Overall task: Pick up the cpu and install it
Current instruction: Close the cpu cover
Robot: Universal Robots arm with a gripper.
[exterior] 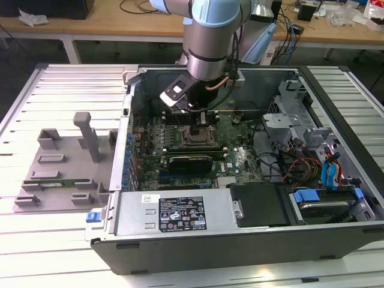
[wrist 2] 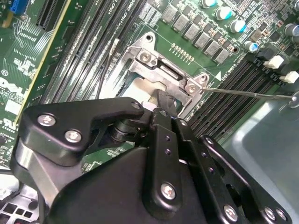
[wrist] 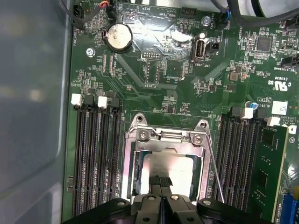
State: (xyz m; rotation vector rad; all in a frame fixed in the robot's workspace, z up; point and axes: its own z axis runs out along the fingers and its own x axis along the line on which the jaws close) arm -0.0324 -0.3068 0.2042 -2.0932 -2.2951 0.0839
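A pale, ribbed metal tabletop (exterior: 66, 90) spreads out to both side edges, and beyond its far edge stands a long wooden workbench (exterior: 120, 27) on white legs, strewn with dark cables (exterior: 141, 7) under even light.

Pale slatted desk (exterior: 72, 90), ribs running side to side in the exterior view. Big open computer case (exterior: 240, 249) lying flat on it, hogging most of the middle. Just beside the case, on the exterior view's left, a grey plastic fixture (exterior: 42, 198) with an upright post (exterior: 90, 135).
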